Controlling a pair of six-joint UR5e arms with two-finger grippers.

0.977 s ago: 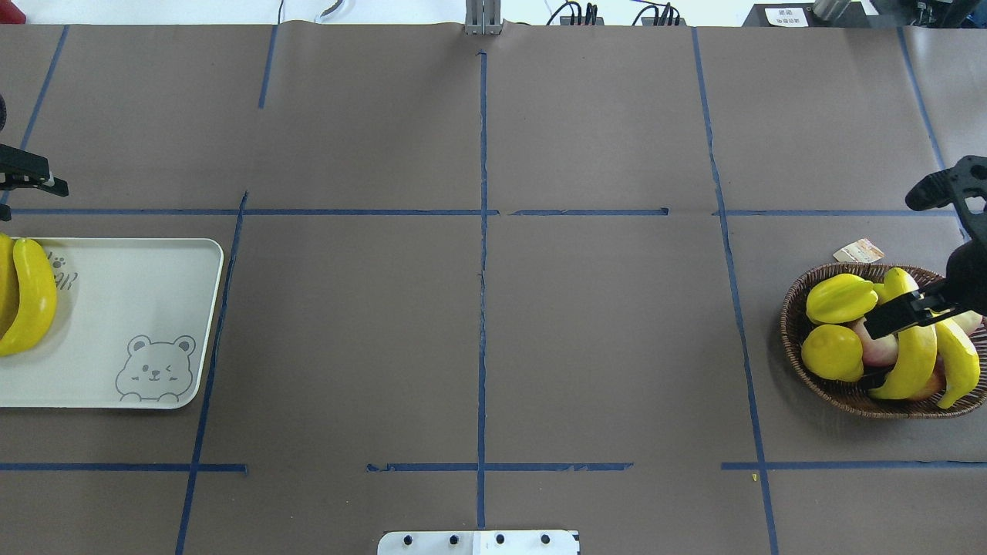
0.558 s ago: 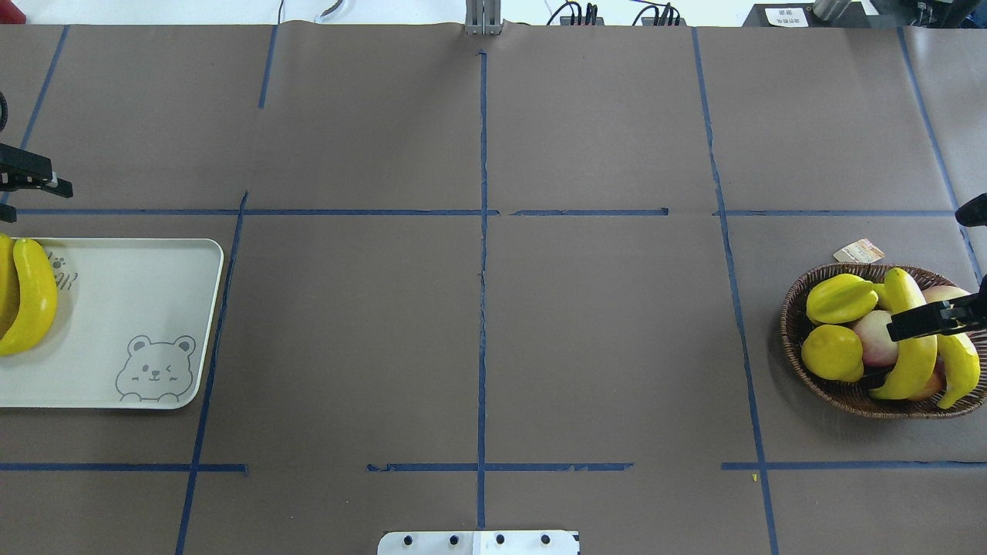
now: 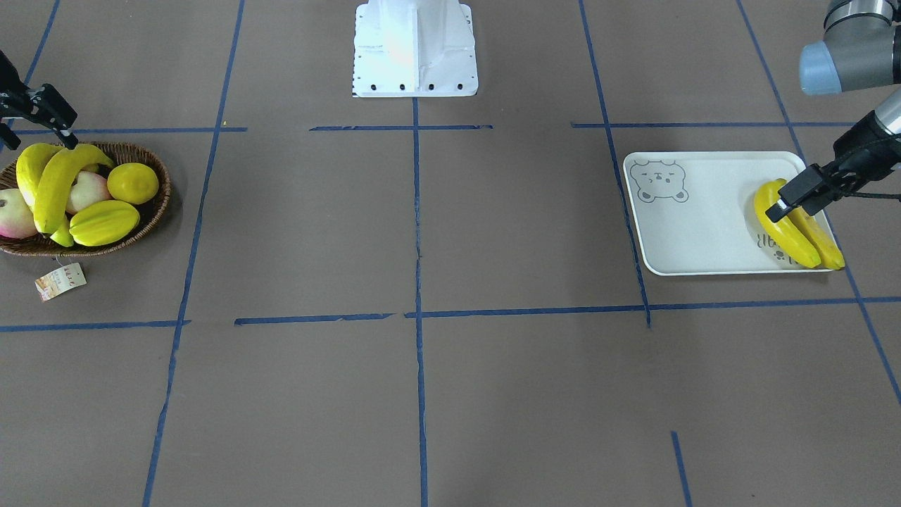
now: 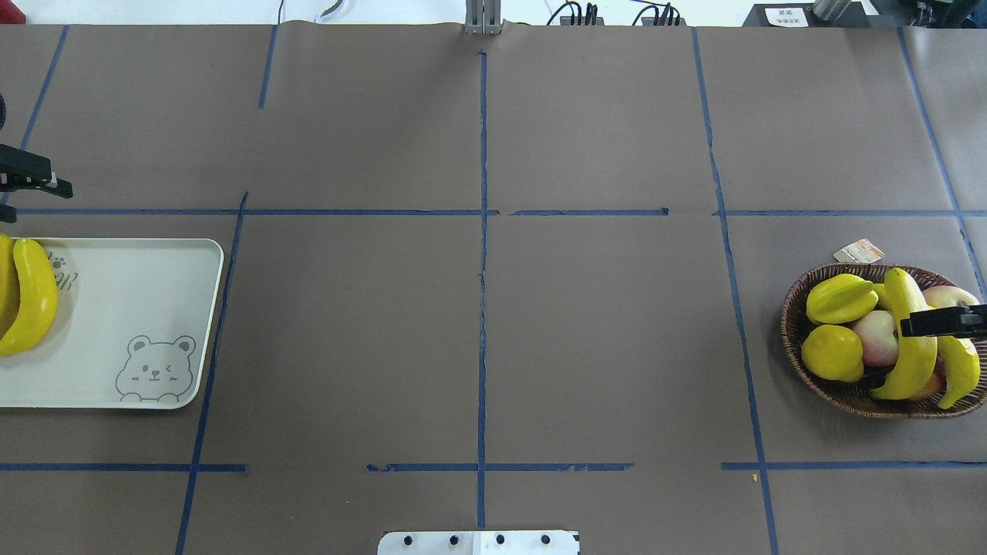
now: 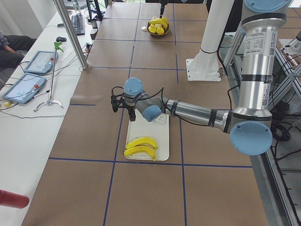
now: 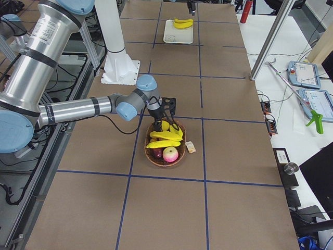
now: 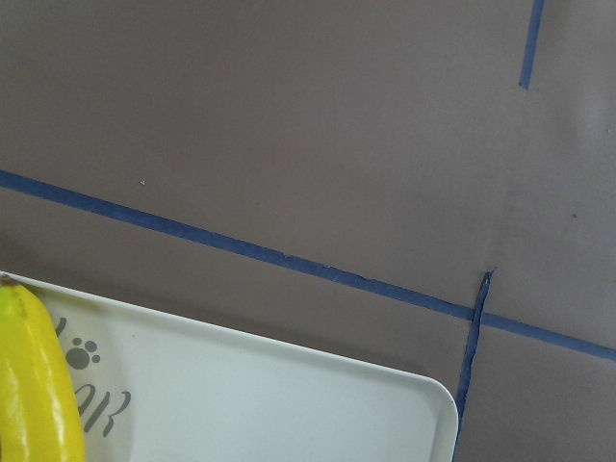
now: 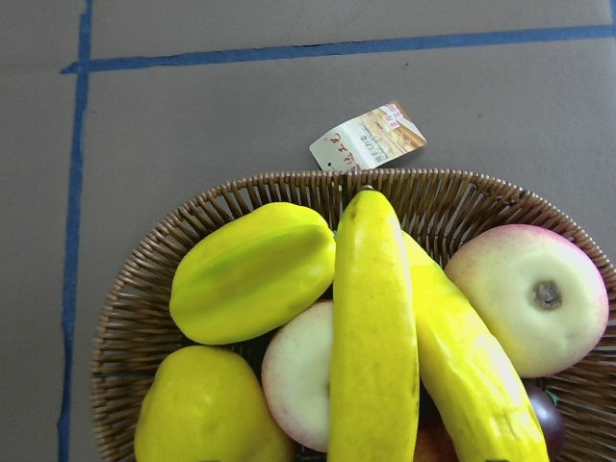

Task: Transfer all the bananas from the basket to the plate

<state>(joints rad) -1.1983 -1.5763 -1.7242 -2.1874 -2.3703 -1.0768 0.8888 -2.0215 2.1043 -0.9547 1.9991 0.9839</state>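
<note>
Two bananas (image 4: 914,339) (image 4: 960,366) lie side by side in the wicker basket (image 4: 794,339) at the far right, on top of other fruit. They also show in the right wrist view (image 8: 375,337). My right gripper (image 4: 944,321) hangs just above them, open and empty; in the front view it (image 3: 32,113) is at the basket's robot-side edge. Two more bananas (image 3: 785,229) (image 3: 820,243) lie on the white bear plate (image 3: 704,218) at its outer end. My left gripper (image 3: 792,201) hovers over that end, open and empty.
The basket also holds a star fruit (image 4: 840,299), a lemon (image 4: 831,352) and pink-white apples (image 4: 875,339). Its paper tag (image 4: 858,250) lies on the table beyond it. The robot base (image 3: 415,46) stands at the table's middle edge. Blue tape lines cross the brown tabletop.
My right gripper has slid to the right over the basket, and most of it has left the overhead view. The bananas have not moved. The left gripper has stayed put.
</note>
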